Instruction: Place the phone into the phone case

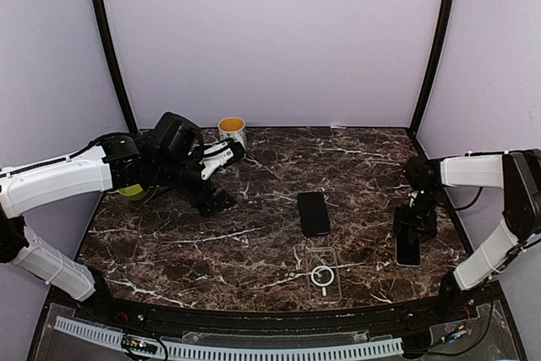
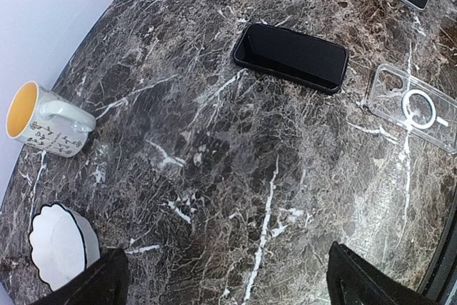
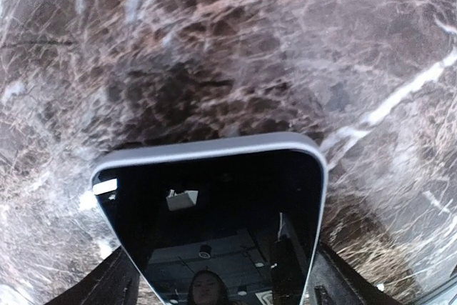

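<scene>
Two black phones lie on the marble table. One phone (image 1: 314, 213) (image 2: 291, 56) rests at the centre, untouched. The other phone (image 1: 408, 249) (image 3: 214, 212), screen up with a silver rim, lies flat at the right; my right gripper (image 1: 412, 224) (image 3: 221, 283) straddles it, a finger against each long edge. The clear phone case (image 1: 322, 275) (image 2: 414, 107), showing a white ring and short bar, lies near the front edge in front of the centre phone. My left gripper (image 1: 226, 177) (image 2: 228, 283) hovers wide open over bare table at the back left, holding nothing.
A white mug (image 1: 232, 130) (image 2: 46, 130) with a yellow inside stands at the back left. A white scalloped dish (image 2: 61, 244) with a dark rim sits near it. A yellow-green object (image 1: 131, 192) shows under the left arm. Walls enclose the table.
</scene>
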